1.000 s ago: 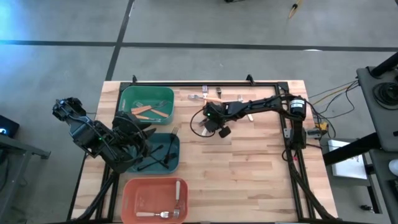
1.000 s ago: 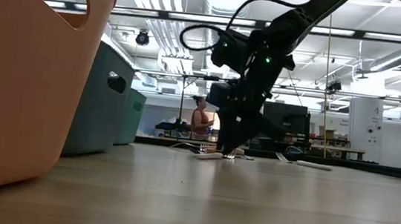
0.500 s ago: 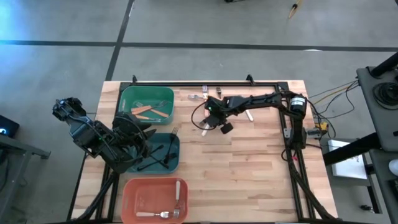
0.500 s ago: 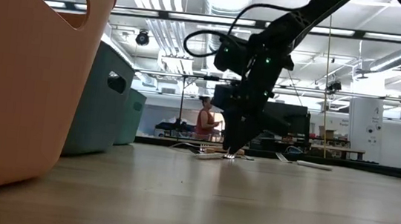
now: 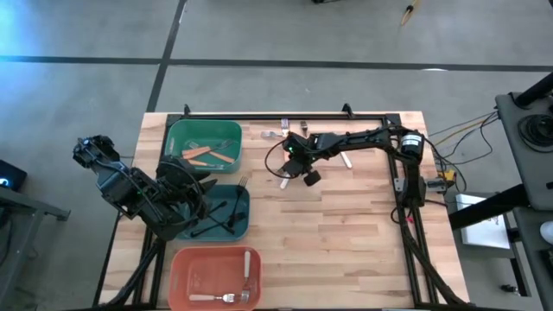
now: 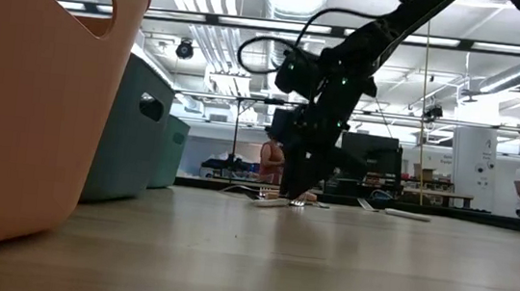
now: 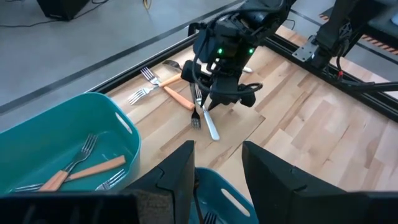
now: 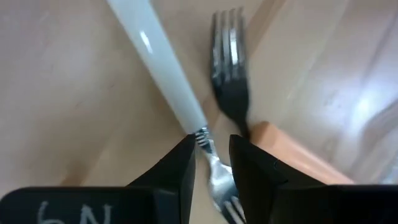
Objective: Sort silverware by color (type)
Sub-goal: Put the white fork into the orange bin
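Three bins (image 5: 204, 143) on wood table (image 5: 346, 242) (workshop behind), right fingers (image 8: 180, 171) narrowly straddling white-handled fork (image 8: 163, 78), left fingers (image 7: 180, 180) apart.

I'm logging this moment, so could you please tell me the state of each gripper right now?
Left gripper: open, holding nothing, over the teal bin.
Right gripper: fingers around the white fork on the table; grip cannot be told.
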Action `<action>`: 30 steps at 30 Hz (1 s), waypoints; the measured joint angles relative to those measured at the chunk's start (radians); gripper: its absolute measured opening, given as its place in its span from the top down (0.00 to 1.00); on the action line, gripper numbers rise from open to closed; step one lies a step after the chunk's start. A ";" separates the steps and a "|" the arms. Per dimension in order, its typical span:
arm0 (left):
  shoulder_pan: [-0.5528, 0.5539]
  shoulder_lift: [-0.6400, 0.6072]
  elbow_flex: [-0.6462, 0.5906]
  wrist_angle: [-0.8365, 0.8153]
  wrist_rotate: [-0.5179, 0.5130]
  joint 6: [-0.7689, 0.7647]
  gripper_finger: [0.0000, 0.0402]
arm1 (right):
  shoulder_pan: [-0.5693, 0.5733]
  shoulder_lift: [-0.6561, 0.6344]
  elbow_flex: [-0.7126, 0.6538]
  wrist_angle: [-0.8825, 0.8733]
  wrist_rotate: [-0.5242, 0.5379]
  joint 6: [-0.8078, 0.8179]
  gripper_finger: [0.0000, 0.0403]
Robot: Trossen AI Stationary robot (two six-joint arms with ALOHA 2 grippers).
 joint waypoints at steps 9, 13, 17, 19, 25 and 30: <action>0.000 0.000 0.000 0.005 0.004 0.000 0.71 | 0.000 0.090 0.029 -0.020 0.000 0.010 0.77; 0.000 0.000 0.000 0.005 0.005 -0.006 0.71 | -0.003 0.141 0.075 -0.090 -0.030 0.016 0.79; 0.000 0.000 0.000 0.005 0.006 -0.008 0.71 | -0.005 0.193 0.116 -0.173 -0.076 0.019 0.88; 0.000 0.000 0.000 0.005 0.006 -0.008 0.71 | -0.005 0.211 0.122 -0.188 -0.086 0.020 0.93; 0.000 0.000 0.000 0.005 0.033 -0.008 0.71 | -0.004 0.236 0.121 -0.235 -0.154 0.085 0.97; 0.000 0.008 0.000 0.005 0.033 -0.008 0.71 | -0.003 0.231 0.119 -0.285 -0.230 0.155 0.97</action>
